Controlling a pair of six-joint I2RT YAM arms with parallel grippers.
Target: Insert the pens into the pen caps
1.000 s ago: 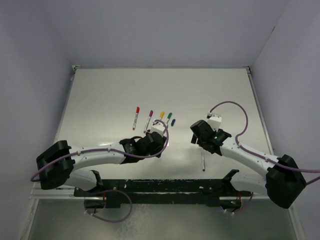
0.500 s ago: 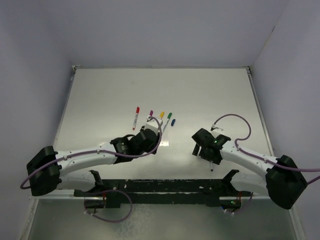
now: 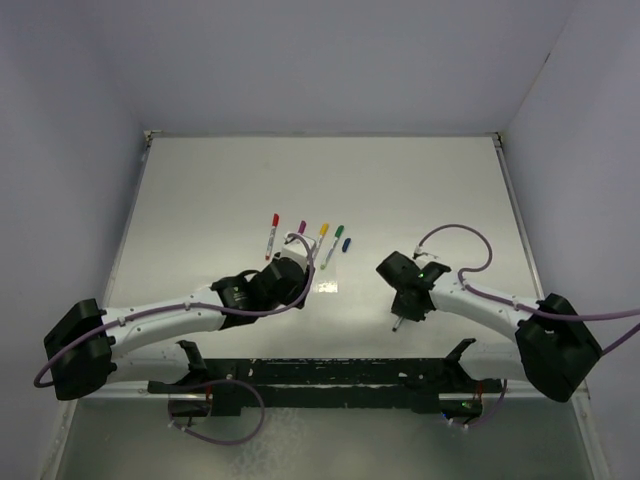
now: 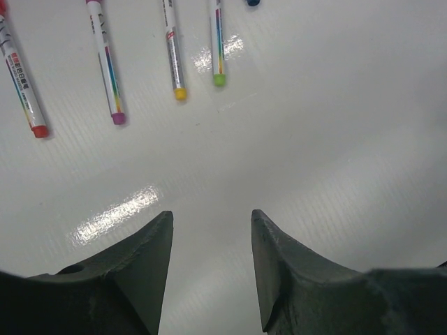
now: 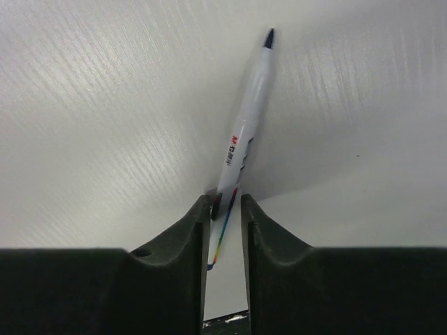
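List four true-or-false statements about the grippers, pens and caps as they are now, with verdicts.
1. The right gripper is closing on a pen. True.
2. The left gripper holds a pen. False: it is open and empty.
3. Four pens lie side by side on the table. True.
4. The blue cap sits on the tip of the pen at the right gripper. False: it lies on the table beside the green-ended pen; the tip at the right gripper is bare.
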